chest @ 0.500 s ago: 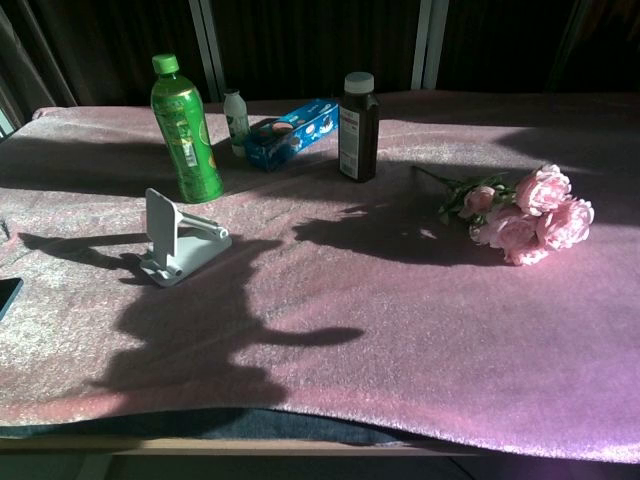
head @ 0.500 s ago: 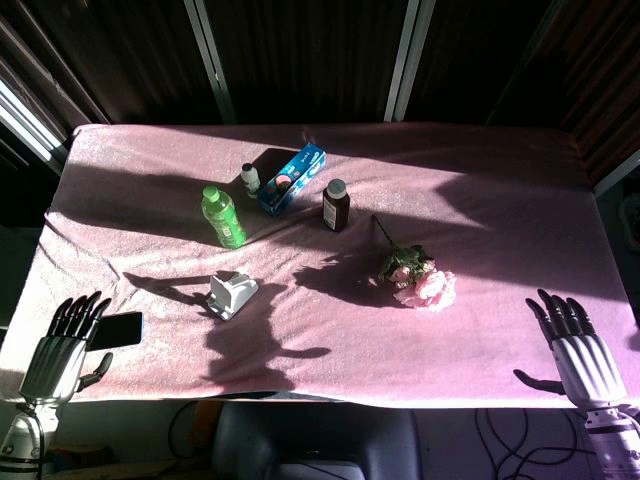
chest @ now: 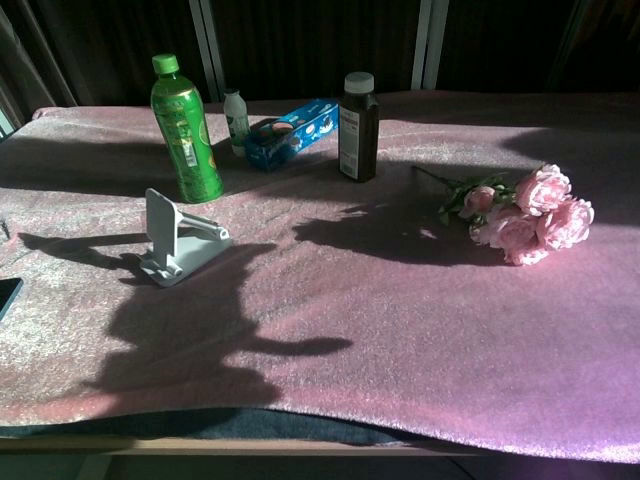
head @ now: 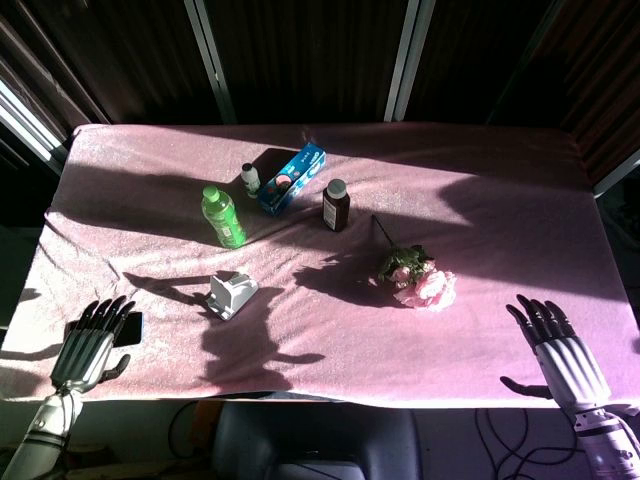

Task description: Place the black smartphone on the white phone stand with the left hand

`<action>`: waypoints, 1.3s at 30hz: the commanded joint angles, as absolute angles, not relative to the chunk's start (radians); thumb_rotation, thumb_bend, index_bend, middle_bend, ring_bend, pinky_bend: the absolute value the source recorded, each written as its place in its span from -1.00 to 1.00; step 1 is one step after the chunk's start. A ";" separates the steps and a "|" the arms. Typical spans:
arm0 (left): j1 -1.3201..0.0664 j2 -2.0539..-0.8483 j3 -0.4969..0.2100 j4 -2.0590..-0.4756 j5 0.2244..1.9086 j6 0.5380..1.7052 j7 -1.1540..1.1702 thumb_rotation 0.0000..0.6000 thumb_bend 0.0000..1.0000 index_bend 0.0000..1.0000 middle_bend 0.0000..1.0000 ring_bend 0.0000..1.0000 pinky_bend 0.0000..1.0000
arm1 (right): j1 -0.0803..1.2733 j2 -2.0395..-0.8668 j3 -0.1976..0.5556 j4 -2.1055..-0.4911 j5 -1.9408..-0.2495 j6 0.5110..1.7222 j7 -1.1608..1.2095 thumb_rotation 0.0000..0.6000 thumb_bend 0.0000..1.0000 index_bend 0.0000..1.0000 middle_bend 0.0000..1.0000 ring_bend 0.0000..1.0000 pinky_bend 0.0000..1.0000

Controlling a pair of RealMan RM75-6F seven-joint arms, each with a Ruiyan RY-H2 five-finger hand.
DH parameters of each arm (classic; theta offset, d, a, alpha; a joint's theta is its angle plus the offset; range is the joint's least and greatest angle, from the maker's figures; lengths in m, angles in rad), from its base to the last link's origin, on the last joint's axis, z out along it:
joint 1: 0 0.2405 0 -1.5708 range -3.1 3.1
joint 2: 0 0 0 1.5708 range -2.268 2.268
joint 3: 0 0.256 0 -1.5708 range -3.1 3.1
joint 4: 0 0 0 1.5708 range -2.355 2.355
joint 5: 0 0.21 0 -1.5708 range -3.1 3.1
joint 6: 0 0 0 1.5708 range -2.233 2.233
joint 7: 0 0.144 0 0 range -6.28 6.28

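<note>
The black smartphone (head: 131,326) lies flat near the table's front left edge; only its corner (chest: 5,296) shows in the chest view. My left hand (head: 92,340) hovers just left of it with fingers spread, covering the phone's left end and holding nothing. The white phone stand (head: 232,293) (chest: 176,241) sits upright and empty, to the right of the phone and further back. My right hand (head: 558,350) is off the front right edge, fingers spread and empty. Neither hand shows in the chest view.
Behind the stand are a green bottle (head: 223,216) (chest: 185,130), a small white bottle (head: 250,179), a blue box (head: 292,178) and a dark brown bottle (head: 336,205) (chest: 359,128). A bunch of pink roses (head: 420,280) (chest: 530,215) lies centre right on the pink cloth (head: 480,200).
My left hand has shifted right and now overlaps the phone's left end. The right hand has drifted slightly left and nearer the front. The objects have not moved.
</note>
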State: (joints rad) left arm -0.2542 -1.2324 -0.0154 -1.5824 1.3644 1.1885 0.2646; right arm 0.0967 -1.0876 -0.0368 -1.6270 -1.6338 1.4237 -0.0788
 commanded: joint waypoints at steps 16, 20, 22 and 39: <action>-0.423 -1.272 -0.069 -1.519 0.877 0.904 0.507 1.00 -0.38 -1.00 -0.96 -1.00 -0.97 | 0.102 -1.087 -0.044 -1.626 -1.667 1.436 -0.056 1.00 -0.63 -1.00 -1.00 -1.00 -1.00; -0.439 -1.275 -0.066 -1.502 0.856 0.883 0.494 1.00 -0.38 -0.97 -0.79 -1.00 -0.90 | 0.097 -1.092 -0.044 -1.620 -1.669 1.446 -0.057 1.00 -0.63 -1.00 -1.00 -1.00 -1.00; -0.447 -1.278 -0.063 -1.496 0.842 0.881 0.498 1.00 -0.38 -0.87 -0.64 -0.95 -0.86 | 0.097 -1.091 -0.043 -1.620 -1.667 1.445 -0.055 1.00 -0.63 -1.00 -1.00 -1.00 -1.00; -0.455 -1.266 -0.045 -1.498 0.921 0.933 0.413 1.00 -0.35 0.31 0.96 0.36 -0.52 | 0.101 -1.095 -0.041 -1.622 -1.658 1.435 -0.064 1.00 -0.63 -1.00 -1.00 -1.00 -1.00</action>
